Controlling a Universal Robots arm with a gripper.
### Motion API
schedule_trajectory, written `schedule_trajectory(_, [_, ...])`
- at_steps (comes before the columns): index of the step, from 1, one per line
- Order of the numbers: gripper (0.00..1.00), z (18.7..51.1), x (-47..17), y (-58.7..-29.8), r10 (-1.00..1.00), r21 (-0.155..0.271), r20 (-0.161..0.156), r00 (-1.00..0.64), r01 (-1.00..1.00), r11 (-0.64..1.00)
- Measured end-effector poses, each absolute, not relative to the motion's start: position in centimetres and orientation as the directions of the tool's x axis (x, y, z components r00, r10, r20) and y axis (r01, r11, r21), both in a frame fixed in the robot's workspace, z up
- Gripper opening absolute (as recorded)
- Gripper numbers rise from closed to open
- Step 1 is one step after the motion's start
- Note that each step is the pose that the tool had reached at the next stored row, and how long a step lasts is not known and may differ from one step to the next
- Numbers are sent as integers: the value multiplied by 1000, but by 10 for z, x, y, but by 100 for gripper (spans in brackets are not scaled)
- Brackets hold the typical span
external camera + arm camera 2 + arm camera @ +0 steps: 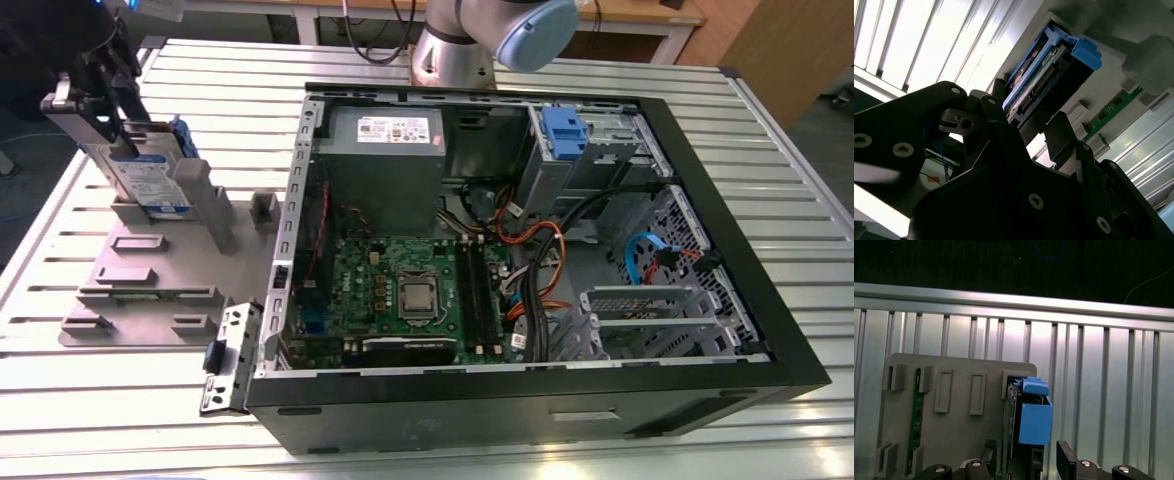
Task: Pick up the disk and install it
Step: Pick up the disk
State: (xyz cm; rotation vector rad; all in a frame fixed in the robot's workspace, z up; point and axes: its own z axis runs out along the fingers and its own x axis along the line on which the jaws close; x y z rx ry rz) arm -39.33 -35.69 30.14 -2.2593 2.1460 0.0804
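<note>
Bright, even light; glare whitens the ribbed silver aluminium table (561, 468) at the exterior view's bottom edge and in the second wrist view.

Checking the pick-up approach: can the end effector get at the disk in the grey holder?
Probably yes: the end effector hangs over the disk, open fingers on either side, with nothing in between.

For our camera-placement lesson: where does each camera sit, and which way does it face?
Exterior view: high above the table, looking down at the case; arm and gripper show.
First wrist view: on the arm, looking past the gripper at the disk.
Second wrist view: on the arm, along the gripper to the disk.
Shared: disk and holder.
</note>
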Motion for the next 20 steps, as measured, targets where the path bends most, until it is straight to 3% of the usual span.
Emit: schedule_trajectory(20, [59, 300, -393, -358, -997, 18, -54, 51, -999, -52])
